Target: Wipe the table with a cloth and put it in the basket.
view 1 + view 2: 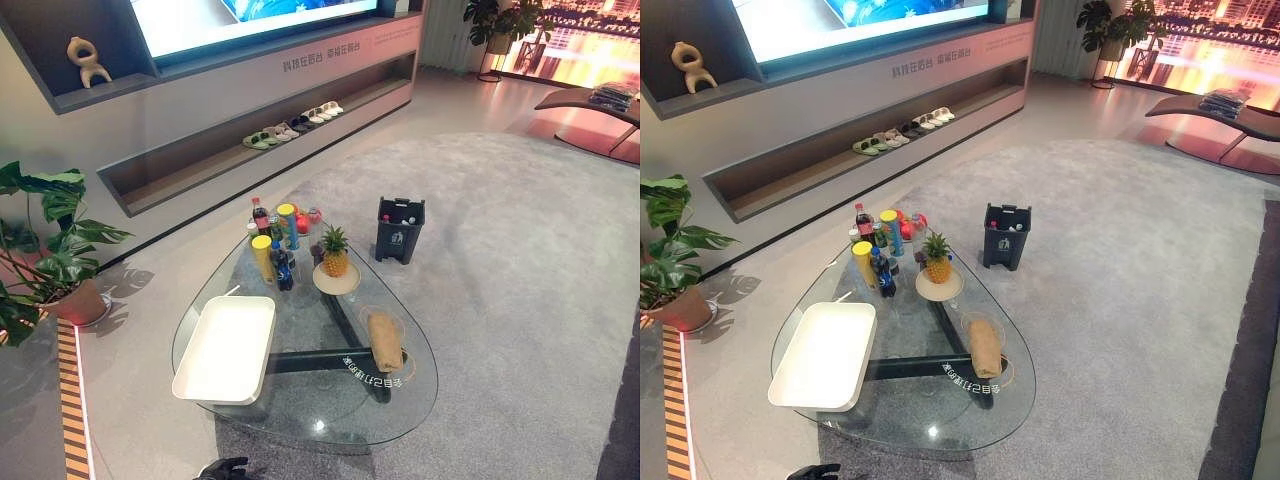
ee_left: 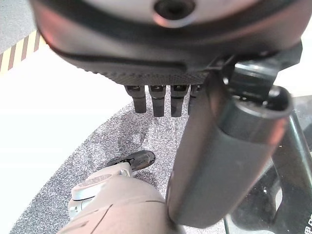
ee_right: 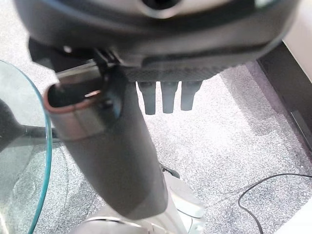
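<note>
I see the rolled cloth (image 1: 384,340) lying on the right part of the glass desk (image 1: 300,420), its long axis pointing away from me, well apart from both hands. The white basket (image 1: 225,348) sits to its left. My left hand (image 2: 161,100) and right hand (image 3: 168,97) hang low with fingers relaxed, holding nothing. I judge the right hand nearer.

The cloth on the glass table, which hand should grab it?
Probably the right hand. The rolled tan cloth lies on the table's right side, while the white tray sits on the left. Both hands hang open, off the table; the left hand would need a longer reach.
</note>
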`<state>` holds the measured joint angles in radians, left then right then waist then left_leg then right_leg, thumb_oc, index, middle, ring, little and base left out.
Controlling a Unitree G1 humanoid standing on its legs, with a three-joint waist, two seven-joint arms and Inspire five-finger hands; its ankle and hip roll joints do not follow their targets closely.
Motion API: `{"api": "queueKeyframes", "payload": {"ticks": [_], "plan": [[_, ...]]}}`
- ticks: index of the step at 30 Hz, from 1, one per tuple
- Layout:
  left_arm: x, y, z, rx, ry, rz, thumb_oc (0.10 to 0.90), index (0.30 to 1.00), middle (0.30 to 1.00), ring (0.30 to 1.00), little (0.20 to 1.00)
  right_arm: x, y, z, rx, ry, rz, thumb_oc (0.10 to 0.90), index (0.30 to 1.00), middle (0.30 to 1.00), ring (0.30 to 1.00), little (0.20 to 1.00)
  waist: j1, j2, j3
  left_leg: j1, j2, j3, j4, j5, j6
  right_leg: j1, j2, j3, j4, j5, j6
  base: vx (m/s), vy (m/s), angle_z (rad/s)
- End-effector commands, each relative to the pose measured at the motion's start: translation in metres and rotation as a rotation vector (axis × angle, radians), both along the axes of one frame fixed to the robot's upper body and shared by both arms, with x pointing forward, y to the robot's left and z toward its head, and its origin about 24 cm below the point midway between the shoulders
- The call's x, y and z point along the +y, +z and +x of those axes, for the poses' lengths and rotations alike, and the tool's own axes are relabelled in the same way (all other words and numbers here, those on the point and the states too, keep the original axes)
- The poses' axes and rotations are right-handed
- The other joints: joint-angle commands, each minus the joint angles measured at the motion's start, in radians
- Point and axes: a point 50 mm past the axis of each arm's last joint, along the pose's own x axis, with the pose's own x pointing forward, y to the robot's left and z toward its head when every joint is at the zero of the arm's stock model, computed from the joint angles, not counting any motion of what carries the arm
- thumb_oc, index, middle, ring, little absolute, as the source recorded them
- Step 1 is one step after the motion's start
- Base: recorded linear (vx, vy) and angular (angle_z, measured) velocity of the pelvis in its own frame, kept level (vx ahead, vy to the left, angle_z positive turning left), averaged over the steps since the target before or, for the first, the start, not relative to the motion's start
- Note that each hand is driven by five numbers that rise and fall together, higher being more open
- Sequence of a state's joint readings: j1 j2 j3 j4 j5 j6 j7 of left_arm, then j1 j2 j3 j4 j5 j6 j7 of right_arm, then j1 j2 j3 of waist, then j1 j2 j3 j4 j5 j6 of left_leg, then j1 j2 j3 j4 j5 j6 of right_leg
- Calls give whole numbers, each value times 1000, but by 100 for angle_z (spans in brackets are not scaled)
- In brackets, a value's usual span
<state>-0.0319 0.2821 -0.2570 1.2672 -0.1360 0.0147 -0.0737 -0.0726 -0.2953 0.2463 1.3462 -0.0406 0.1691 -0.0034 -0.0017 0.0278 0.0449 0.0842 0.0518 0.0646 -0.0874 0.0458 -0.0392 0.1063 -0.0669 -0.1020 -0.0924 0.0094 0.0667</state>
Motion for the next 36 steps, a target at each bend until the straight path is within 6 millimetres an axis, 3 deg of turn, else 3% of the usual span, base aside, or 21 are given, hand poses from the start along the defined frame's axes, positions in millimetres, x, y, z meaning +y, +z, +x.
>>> {"api": "queueKeyframes", "payload": {"ticks": [1, 16, 23, 26, 30, 32, 36], "plan": [[2, 4, 19, -32, -21, 20, 800, 900, 900, 900, 900, -4, 6, 24, -21, 53, -40, 800, 900, 900, 900, 900, 7, -26, 17, 12, -18, -1, 0, -76, -12, -7, -14, -38, 22, -23, 29, 0, 0, 0], [4, 4, 18, -36, 3, 32, 800, 900, 900, 900, 900, -5, 6, 24, -12, 56, -37, 800, 900, 900, 900, 900, 6, -27, 21, 16, -18, -3, 0, -77, -11, -4, -11, -35, 25, -25, 26, 0, 0, 0], [6, 6, 23, -78, 39, 41, 800, 900, 900, 900, 900, -9, 9, 27, -5, 65, -48, 800, 900, 900, 900, 900, 0, -17, 60, -24, -17, -4, 0, -60, -12, -45, -13, -26, 29, -12, 29, 10, 6, 0], [6, 13, 43, -165, 77, 38, 800, 900, 900, 900, 900, -11, 13, 39, -49, 65, -63, 800, 900, 900, 900, 900, -11, -8, 112, -87, -20, -3, 0, -38, -10, -113, -13, -14, 35, 7, 28, -163, 25, -3], [6, 32, 89, -337, 129, 18, 800, 900, 900, 900, 900, -10, 23, 72, -160, 74, -90, 800, 900, 900, 900, 900, -36, 4, 220, -193, -25, 9, 0, 0, -7, -238, -4, 13, 47, 43, 23, -281, 30, -4], [7, 45, 111, -431, 196, -14, 800, 900, 900, 900, 900, -7, 30, 91, -209, 80, -104, 800, 900, 900, 900, 900, -44, 9, 273, -249, -28, 9, 0, 19, -6, -302, 3, 23, 55, 57, 21, -224, 19, -3], [11, 64, 140, -590, 366, -125, 800, 900, 900, 900, 900, -8, 38, 109, -271, 75, -122, 800, 900, 900, 900, 900, -40, 13, 345, -329, -37, -8, 0, 47, -7, -396, 9, 21, 101, 55, 14, -128, -1, -6]]}}
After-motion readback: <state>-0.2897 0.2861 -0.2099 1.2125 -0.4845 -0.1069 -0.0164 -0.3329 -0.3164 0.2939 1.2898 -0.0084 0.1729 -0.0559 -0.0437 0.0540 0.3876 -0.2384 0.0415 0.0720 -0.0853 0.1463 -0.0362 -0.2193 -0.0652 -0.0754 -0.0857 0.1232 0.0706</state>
